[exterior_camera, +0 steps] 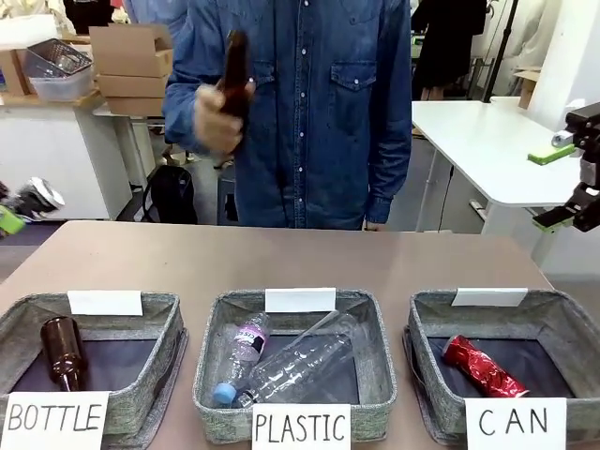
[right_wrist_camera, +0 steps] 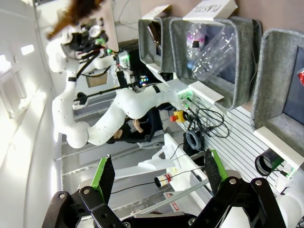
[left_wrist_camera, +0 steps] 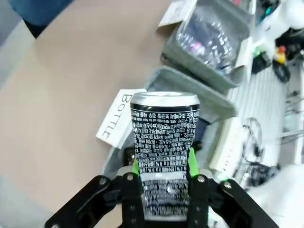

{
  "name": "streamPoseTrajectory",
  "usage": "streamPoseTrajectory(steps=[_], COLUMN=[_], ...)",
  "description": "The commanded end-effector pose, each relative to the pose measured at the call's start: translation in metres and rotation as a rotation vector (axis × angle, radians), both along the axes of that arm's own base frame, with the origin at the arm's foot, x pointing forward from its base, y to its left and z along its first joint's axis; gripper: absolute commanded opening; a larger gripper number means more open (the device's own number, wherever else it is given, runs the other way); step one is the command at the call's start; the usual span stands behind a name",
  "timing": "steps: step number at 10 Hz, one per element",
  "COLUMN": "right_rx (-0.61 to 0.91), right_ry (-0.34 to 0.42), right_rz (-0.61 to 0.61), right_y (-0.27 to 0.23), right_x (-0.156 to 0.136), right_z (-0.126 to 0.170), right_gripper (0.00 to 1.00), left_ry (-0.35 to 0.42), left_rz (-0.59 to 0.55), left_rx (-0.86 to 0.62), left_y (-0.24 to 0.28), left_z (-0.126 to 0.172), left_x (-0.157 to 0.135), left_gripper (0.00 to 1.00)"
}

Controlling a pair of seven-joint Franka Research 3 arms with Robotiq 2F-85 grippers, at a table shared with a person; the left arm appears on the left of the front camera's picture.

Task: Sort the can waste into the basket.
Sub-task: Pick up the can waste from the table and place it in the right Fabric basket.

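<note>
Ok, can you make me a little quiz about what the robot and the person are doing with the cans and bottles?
1. True or false: the left hand is shut on a black can.
2. Which basket holds the red can? A) BOTTLE B) PLASTIC C) CAN
3. Fill in: the person's hand holds up a brown ____.

Key: 1 true. 2 C, the CAN basket. 3 bottle. Bonus fact: the right hand is open and holds nothing.
</note>
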State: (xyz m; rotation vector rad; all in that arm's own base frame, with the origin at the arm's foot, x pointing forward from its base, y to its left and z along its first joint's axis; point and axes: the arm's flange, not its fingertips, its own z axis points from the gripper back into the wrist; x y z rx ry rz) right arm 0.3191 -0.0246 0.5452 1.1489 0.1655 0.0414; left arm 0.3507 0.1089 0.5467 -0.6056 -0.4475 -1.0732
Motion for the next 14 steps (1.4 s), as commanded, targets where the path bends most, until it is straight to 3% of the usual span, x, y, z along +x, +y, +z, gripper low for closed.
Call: streamPoseTrajectory(steps=[1,2,4,5,7,11,14], right_rx=[0.002,0.002,0.002,0.002,0.002,0.002,0.002], right_ry=[-0.021,-0.021,-0.021,-0.021,-0.021,-0.021,-0.021], right_rz=[0.018,0.018,0.018,0.018,0.018,0.018,0.018], right_y=[-0.002,-0.002,-0.002,-0.002,-0.002,-0.002,-0.002], right_x=[-0.001,-0.001,-0.001,-0.001,-0.001,-0.001,-0.001], right_z=[0.000,0.000,0.000,0.000,0.000,0.000,0.000], right_gripper=[1.00,1.00,1.00,1.00,1.00,1.00,1.00], left_ry=[-0.040,-0.049,-0.036,-0.016,-0.042,-0.023,0.142], left_rz=[0.110,0.249,0.301,0.364,0.366,0.292,0.057], left_rx=[-0.136,-0.181,-0.407,-0.425,-0.479,-0.442,-0.329], left_y=[0.096,0.147,0.218,0.230,0.241,0.190,0.074], left_z=[0.052,0.062,0.053,0.043,0.037,0.040,0.013], left_x=[-0.033,-0.057,-0.108,-0.121,-0.143,-0.154,-0.104], left_gripper=[0.38,0.38,0.38,0.38,0.38,0.38,0.38])
